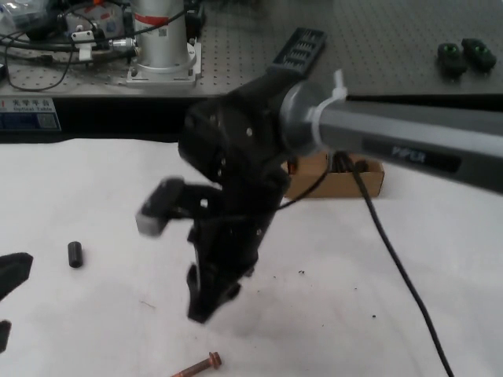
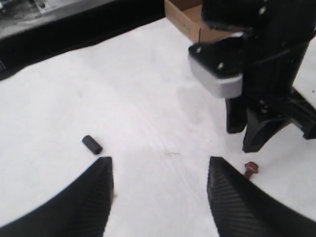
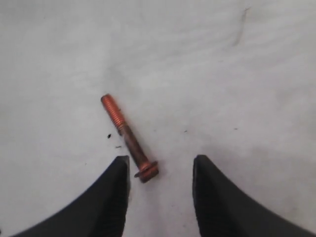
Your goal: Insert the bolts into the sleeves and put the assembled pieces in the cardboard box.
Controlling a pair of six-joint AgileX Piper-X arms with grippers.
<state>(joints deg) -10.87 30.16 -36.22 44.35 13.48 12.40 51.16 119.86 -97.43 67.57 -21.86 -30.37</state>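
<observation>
Right gripper [image 3: 160,167] open wide, empty, low over bolt [image 3: 129,138], bolt head below its fingers. Left gripper [image 2: 160,168] open, empty; sleeve [image 2: 92,144] well apart from bolt.

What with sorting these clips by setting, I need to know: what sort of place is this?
Probably a robotics lab or workshop: a perforated metal table behind carries a metal post and tangled cables, and a robot arm hangs over a white-covered bench.
</observation>
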